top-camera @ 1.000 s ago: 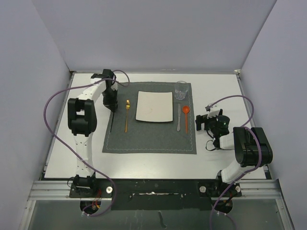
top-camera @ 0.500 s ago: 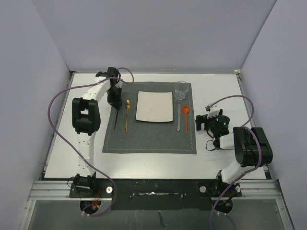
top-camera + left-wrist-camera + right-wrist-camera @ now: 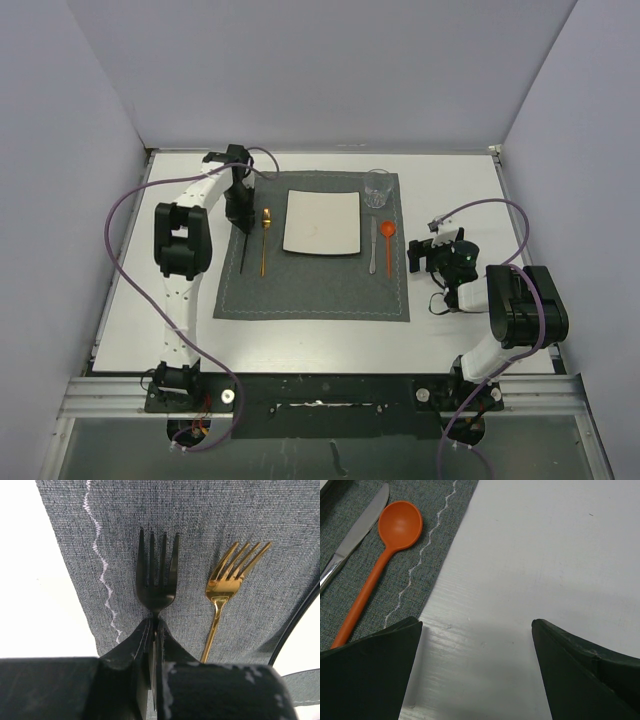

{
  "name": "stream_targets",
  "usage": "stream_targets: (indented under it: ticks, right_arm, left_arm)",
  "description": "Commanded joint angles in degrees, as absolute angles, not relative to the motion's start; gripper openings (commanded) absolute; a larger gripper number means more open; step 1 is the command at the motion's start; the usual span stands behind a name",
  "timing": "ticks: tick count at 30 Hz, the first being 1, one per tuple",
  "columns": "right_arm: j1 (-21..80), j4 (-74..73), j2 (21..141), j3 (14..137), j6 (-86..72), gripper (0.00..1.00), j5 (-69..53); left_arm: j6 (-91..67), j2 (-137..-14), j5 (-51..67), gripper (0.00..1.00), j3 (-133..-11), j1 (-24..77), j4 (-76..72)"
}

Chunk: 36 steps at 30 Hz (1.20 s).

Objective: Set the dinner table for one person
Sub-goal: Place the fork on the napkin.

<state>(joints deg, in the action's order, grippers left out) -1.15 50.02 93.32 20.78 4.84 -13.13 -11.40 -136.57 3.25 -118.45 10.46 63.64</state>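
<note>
- The tabletop (image 3: 310, 345) is white and spreads out from the arms' bases to the back wall, bare along its left, right and near edges.
- A dark grey placemat (image 3: 310, 285) lies on it, centred between the left and right edges and closer to the far edge than the near one.
- The left gripper (image 3: 240, 215) hangs over the placemat's far-left corner, its jaws pinched tight on a black fork (image 3: 156, 580). In the wrist view the fingers (image 3: 132, 642) meet at the fork's neck.
- The black fork's tines lie over the cloth between the zigzag stitching at the placemat's left edge and the gold fork. Whether they touch the cloth, I cannot tell.
- A gold fork (image 3: 264, 245) lies flat on the placemat, just right of the black one and left of the plate, with its tines toward the far edge.
- A square white plate (image 3: 322, 222) sits on the far half of the placemat, in its middle.
- A clear glass (image 3: 378, 187) stands at the placemat's far-right corner.
- A steel knife (image 3: 372, 245) lies just right of the plate. An orange spoon (image 3: 388, 245) lies just beside it, bowl toward the far edge, and both are inside the right stitching.
- The right gripper (image 3: 476, 625) is low over bare tabletop off the placemat's right edge — jaws spread wide, holding nothing.
</note>
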Motion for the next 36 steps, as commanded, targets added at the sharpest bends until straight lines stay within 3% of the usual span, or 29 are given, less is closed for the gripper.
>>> stream_targets:
  ticks: [1, 26, 33, 36]
  right_arm:
    - [-1.45, 52.91, 93.13, 22.19, 4.64, 0.98, -13.45]
    - [-1.42, 52.9, 93.08, 22.22, 4.61, 0.98, -13.45]
    - [-1.41, 52.87, 93.08, 22.21, 4.62, 0.98, -13.45]
    - [-1.43, 52.91, 93.09, 22.21, 4.65, 0.98, -13.45]
  left_arm:
    - [-12.43, -139.39, 3.42, 0.0, -121.13, 10.5, 63.66]
    - [-13.62, -141.66, 1.84, 0.0, -120.0, 10.46, 63.78]
    - [-13.47, -140.54, 2.04, 0.21, -120.05, 10.46, 63.68]
    - [-13.36, -140.45, 2.09, 0.25, -119.81, 10.46, 63.51]
